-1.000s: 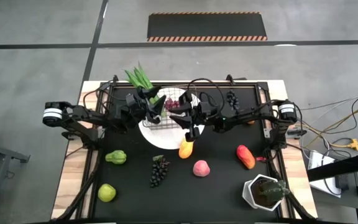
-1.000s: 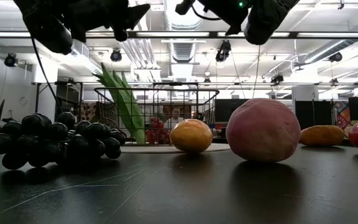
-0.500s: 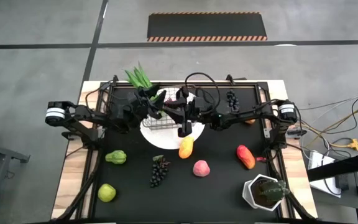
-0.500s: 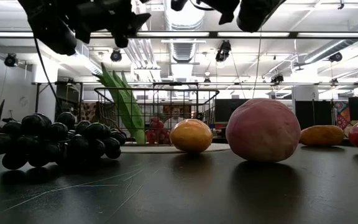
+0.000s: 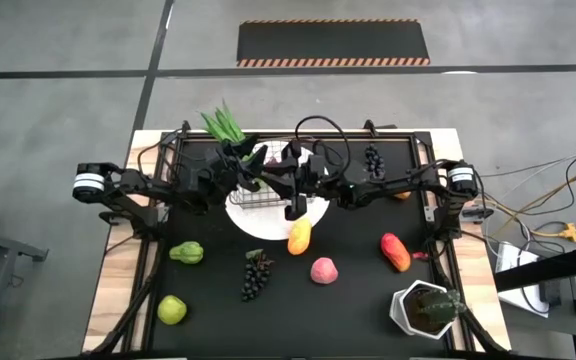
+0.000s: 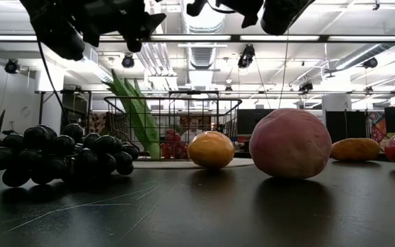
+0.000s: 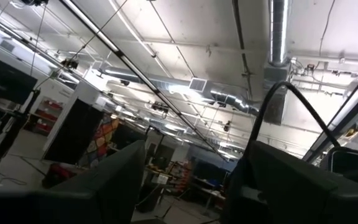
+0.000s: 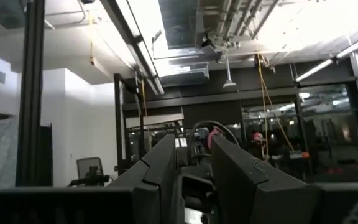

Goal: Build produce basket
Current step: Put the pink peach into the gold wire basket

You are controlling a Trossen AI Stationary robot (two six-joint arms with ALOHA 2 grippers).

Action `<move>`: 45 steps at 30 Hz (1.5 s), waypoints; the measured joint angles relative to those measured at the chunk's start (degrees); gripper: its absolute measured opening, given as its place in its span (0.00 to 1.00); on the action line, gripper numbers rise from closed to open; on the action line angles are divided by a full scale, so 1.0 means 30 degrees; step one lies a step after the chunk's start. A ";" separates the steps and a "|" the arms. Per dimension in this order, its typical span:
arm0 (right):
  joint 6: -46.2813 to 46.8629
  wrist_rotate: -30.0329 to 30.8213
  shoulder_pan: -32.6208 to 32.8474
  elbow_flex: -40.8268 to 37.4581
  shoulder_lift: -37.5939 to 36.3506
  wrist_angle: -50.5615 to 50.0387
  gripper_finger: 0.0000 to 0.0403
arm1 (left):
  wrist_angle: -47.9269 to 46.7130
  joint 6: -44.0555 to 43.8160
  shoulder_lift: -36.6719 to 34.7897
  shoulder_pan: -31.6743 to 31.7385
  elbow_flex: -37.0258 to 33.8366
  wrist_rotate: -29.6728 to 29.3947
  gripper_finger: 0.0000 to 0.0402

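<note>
Black counter (image 5: 348,300): basket (image 5: 268,180) on white plate (image 5: 268,222) at 12 o'clock. Left gripper (image 5: 251,172) over basket, fingers (image 7: 114,180) wide, empty. Right gripper (image 5: 294,205) at basket's 3 o'clock, fingers (image 8: 160,165) narrow, empty.

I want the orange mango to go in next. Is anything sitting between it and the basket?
Nothing visible blocks it. The mango lies on the black mat just in front of the white plate that holds the basket. The right gripper hangs above, between the two, but nothing stands on the table between them.

Basket (image 5: 259,192) contents, mostly behind both arms
</note>
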 joint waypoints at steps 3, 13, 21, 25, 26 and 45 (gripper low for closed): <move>0.0374 0.0043 -0.0048 0.0000 0.0023 -0.0125 0.23 | 0.0000 -0.0303 0.0000 0.0000 0.0332 0.0000 0.68; -0.0328 -0.0128 0.0276 0.0369 0.0248 0.0028 0.19 | -0.0004 -0.0171 0.0321 -0.0116 0.0721 -0.0160 0.68; 0.0641 0.0021 0.0227 0.0402 0.0276 -0.1819 0.19 | 0.0018 -0.0540 0.0318 -0.0270 0.0933 -0.0688 0.68; 0.0436 0.0173 0.0211 0.0420 0.0277 -0.1677 0.19 | -0.0092 -0.0389 0.0576 -0.0306 0.0852 -0.0826 0.68; 0.0303 0.0167 0.0222 0.0423 0.0273 -0.1696 0.19 | 0.0021 -0.0352 0.0576 -0.0315 0.0858 -0.0801 0.68; -0.1891 -0.0292 -0.0124 0.1073 -0.8722 -2.2714 0.19 | -0.9135 0.0867 -0.5025 -0.0617 -0.0497 0.9470 0.68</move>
